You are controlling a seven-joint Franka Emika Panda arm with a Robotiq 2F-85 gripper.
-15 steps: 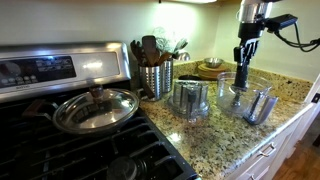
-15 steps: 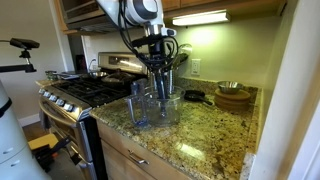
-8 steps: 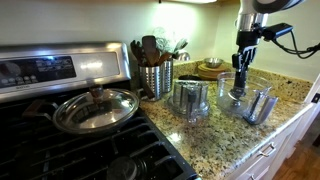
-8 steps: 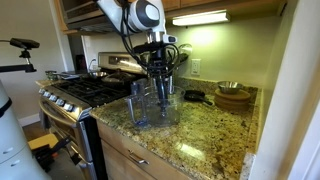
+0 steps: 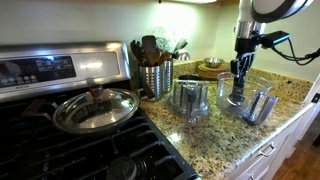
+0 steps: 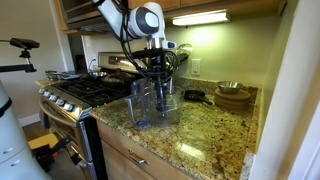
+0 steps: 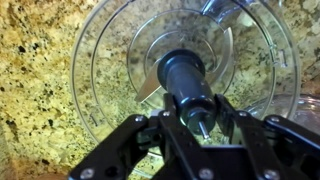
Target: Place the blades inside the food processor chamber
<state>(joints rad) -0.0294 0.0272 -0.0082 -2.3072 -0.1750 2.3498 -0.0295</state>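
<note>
In the wrist view my gripper [image 7: 198, 112] is shut on the dark shaft of the blade assembly [image 7: 188, 82], whose grey blades fan out below it. The blades hang inside the clear food processor chamber [image 7: 110, 70], seen from above on the speckled granite counter. In both exterior views the gripper [image 5: 240, 72] [image 6: 160, 78] reaches straight down into the clear chamber [image 5: 240, 101] [image 6: 152, 105]. I cannot tell if the blades rest on the chamber's floor.
A stove with a steel lidded pan [image 5: 95, 108] is beside the counter. A metal utensil holder [image 5: 155, 77], the processor lid [image 5: 191, 99] and a metal bowl on round wooden boards [image 6: 233, 96] stand around the chamber. The counter edge [image 5: 270, 135] is close.
The gripper has lowered with the blade assembly, deeper into the chamber.
</note>
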